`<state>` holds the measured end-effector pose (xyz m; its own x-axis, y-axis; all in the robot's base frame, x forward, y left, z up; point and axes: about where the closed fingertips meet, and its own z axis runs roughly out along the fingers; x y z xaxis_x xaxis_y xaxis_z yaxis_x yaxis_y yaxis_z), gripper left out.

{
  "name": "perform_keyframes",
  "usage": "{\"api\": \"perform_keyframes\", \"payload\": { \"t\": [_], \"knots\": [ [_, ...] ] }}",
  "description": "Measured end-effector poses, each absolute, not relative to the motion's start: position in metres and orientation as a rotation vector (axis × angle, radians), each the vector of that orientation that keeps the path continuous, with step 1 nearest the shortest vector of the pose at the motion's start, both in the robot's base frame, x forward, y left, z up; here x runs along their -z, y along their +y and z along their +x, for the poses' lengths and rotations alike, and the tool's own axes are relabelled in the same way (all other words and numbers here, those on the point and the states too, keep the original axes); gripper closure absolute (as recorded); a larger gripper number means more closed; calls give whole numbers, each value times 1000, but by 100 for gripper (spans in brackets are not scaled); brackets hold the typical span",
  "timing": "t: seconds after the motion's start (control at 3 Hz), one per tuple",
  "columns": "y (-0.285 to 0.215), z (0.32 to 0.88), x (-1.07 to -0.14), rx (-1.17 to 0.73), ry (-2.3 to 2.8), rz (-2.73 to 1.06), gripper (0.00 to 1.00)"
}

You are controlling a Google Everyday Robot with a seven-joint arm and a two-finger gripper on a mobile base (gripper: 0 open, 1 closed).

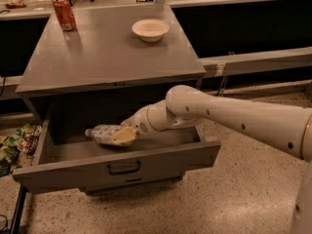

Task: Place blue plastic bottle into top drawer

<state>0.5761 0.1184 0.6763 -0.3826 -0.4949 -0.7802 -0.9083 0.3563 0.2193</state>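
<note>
The top drawer [117, 165] of the grey cabinet stands pulled open, its dark bar handle [124, 168] centred on the front panel. The blue plastic bottle [103, 133], clear with a white cap pointing left, lies on its side inside the drawer. My gripper [123, 136] reaches down into the drawer from the right and is open around the bottle's right part, one tan fingertip [124, 136] over its label. The bottle sits low, at or just above the drawer floor.
A red soda can [64, 13] stands at the cabinet top's back left and a white bowl [150, 29] at the back right. Snack bags [14, 143] lie on the floor left of the drawer. My white arm [234, 116] spans the right side.
</note>
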Motion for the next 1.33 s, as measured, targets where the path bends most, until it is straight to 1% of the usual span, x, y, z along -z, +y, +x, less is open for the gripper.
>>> {"api": "perform_keyframes", "payload": {
  "t": [0.33, 0.67, 1.0, 1.33],
  "knots": [
    [113, 577, -680, -907, 2034, -1133, 60],
    [103, 576, -695, -939, 2037, -1034, 82],
    [87, 565, -732, -947, 1975, -992, 100],
    [65, 559, -785, -887, 1887, -952, 100]
  ]
}}
